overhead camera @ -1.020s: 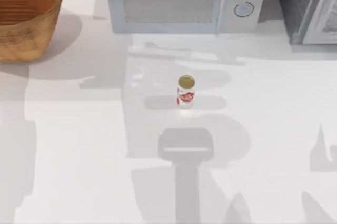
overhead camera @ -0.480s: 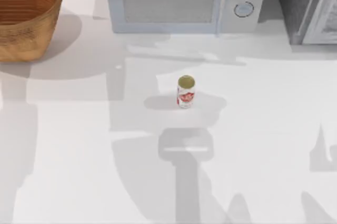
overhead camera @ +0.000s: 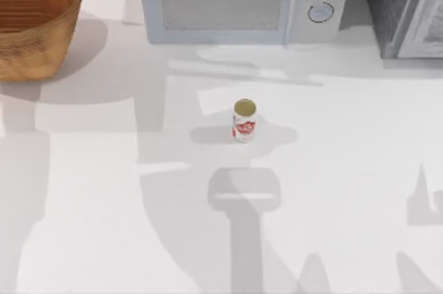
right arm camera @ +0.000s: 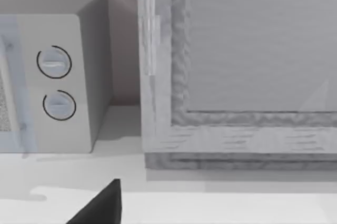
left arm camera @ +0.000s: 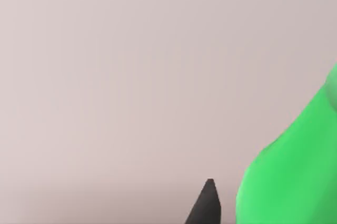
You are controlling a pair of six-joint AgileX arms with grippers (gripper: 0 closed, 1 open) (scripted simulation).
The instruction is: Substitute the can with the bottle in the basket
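Observation:
The small white can with red markings and a dull gold top stands upright on the table's middle. The wicker basket sits at the far left corner, its inside partly out of frame. In the left wrist view the green bottle looms close against a plain wall, with my left gripper shut on it and one dark fingertip showing beside it. A dark edge of my right gripper points toward the microwave and the grey unit.
A white microwave stands along the back edge, its dials in the right wrist view. A grey panelled unit fills the back right corner. Arm shadows lie across the white table.
The broad shadows on the table have shifted toward the left and back. The can and the basket have stayed put.

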